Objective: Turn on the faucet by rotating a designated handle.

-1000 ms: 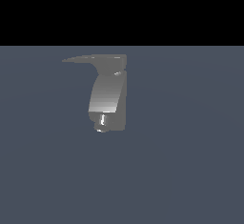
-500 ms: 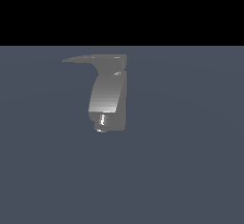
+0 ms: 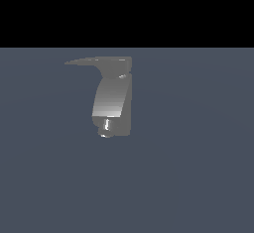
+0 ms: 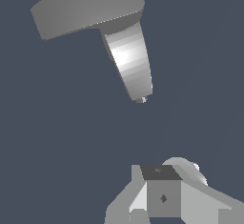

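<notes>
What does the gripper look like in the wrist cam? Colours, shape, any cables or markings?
Only part of the gripper shows, at the edge of the wrist view. It is blocky and faceted, in light and mid grey, with one darker square face bearing a small diamond-shaped mark. A rounded pale piece with a small knob sits beside it. No cables visible. The exterior view does not show the arm at all.

Flat slate-grey floor [image 3: 198, 177] under it all.
Only the grey faucet [image 3: 113, 103] sits on it, its handle [image 3: 89, 61] pointing toward the exterior view's left.
</notes>
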You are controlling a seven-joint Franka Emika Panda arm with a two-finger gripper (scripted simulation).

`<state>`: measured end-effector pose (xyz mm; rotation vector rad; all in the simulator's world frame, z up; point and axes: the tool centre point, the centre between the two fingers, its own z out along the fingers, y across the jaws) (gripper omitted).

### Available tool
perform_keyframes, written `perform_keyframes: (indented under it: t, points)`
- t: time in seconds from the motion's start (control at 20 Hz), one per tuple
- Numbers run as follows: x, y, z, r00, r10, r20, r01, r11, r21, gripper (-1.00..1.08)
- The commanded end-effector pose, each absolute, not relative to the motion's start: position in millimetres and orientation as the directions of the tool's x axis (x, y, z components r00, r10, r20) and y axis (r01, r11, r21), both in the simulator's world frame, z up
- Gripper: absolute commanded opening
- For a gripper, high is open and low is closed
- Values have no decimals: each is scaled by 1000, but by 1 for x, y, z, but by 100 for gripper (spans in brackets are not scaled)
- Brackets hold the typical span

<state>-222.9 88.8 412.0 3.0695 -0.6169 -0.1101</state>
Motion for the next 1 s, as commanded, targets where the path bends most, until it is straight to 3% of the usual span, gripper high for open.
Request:
perform_keyframes:
  t: [0.0, 0.95]
  points:
    - [-215, 99, 405, 898, -436, -65, -435, -900, 22, -100]
    - [-140, 157, 355, 659, -751, -49, -751, -660, 20, -100]
